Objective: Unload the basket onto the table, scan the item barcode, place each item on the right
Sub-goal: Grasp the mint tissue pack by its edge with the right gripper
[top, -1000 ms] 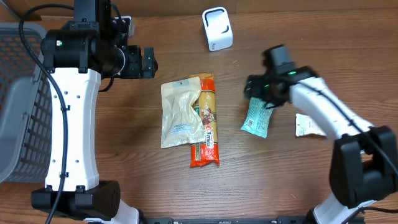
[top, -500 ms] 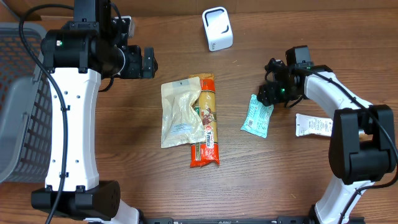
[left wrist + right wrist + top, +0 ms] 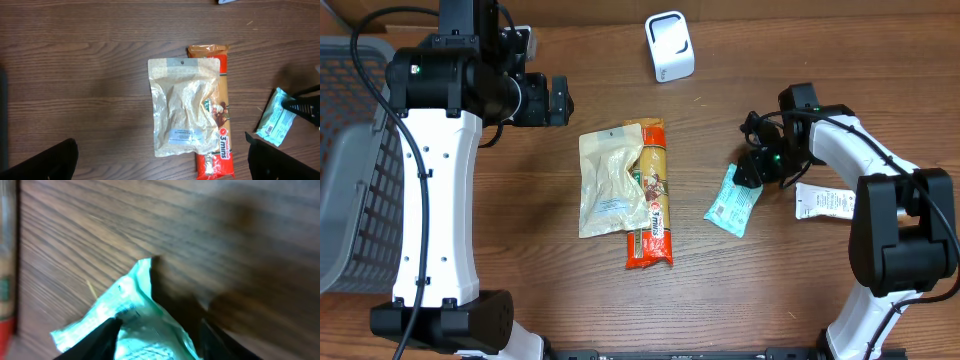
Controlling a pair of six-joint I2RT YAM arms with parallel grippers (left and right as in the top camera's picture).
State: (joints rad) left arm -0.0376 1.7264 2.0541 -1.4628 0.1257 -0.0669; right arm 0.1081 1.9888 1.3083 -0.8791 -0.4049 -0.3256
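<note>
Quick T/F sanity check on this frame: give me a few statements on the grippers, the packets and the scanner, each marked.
1. The left gripper is open and holds nothing. True.
2. The beige pouch lies partly over the orange pack. True.
3. The teal packet is inside the basket. False: it lies on the table, with the right gripper at its upper end and a finger on either side of it. Whether the grip is firm cannot be told.
4. The right gripper holds the white scanner. False: the scanner stands alone at the far edge, apart from both grippers.
</note>
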